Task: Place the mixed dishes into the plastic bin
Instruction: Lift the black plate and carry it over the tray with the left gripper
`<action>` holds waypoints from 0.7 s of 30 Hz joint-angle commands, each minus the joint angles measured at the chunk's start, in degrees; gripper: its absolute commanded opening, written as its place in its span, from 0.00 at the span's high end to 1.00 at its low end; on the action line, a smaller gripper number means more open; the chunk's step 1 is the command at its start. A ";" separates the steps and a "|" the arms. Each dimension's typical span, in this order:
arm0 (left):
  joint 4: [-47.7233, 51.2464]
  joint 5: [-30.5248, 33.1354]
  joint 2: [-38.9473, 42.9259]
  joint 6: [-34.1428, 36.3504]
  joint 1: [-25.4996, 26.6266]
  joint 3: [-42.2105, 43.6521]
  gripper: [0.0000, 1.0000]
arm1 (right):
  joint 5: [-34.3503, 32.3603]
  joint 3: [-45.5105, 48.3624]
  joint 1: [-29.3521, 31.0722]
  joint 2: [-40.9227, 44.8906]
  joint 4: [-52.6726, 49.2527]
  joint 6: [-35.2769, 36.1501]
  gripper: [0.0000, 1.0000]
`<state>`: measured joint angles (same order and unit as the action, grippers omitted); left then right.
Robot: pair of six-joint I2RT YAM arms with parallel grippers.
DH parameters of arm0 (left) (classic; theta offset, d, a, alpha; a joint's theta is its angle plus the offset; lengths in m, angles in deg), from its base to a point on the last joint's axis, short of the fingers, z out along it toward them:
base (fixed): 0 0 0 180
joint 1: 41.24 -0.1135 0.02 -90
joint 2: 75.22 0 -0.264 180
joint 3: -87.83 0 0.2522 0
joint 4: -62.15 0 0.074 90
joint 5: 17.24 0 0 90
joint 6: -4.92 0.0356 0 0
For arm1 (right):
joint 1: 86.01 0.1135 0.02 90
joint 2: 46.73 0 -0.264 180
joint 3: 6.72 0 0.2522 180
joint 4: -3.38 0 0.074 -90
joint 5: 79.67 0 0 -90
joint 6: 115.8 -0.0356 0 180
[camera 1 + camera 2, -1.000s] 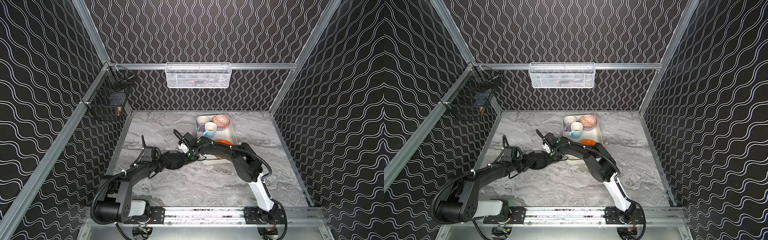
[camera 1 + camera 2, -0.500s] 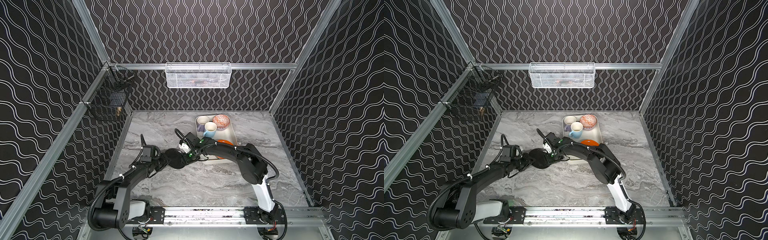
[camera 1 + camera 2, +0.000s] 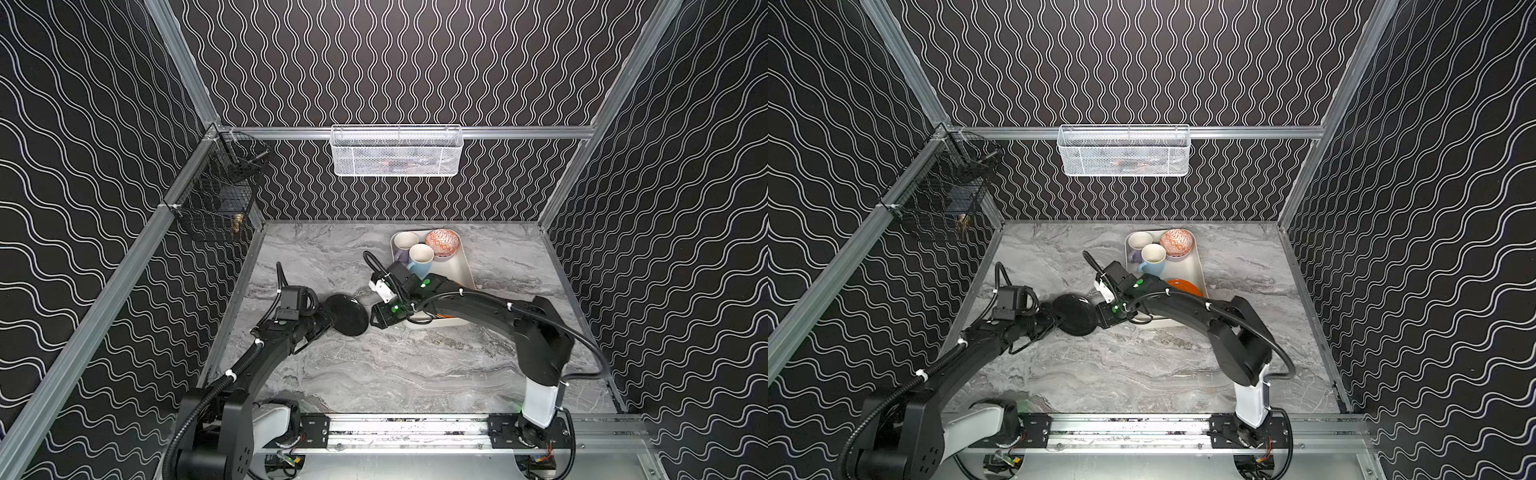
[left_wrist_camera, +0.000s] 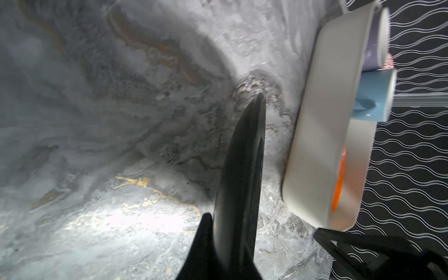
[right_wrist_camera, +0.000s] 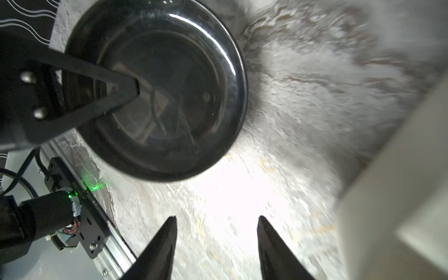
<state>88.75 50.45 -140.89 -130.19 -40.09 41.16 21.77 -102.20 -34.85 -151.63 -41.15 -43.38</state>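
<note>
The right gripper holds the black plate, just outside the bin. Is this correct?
No. The left gripper holds the black plate, just outside the bin. The right wrist view shows it clamped on the plate, while the right gripper stands open and empty.

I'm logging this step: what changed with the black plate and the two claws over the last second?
The left claw closed on the black plate at its rim. The right claw opened, let the plate go and drew back from it. The light-blue mug, lilac mug, patterned bowl and orange plate stayed in the plastic bin.
</note>
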 commanded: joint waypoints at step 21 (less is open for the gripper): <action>-4.34 6.87 -13.38 -6.98 24.07 -24.56 0.91 | -28.35 16.47 -0.67 40.20 -9.40 -8.45 0.41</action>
<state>89.14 54.89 -151.58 -134.69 -18.70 18.85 -1.26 -86.48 -35.35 -113.99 -47.16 -49.92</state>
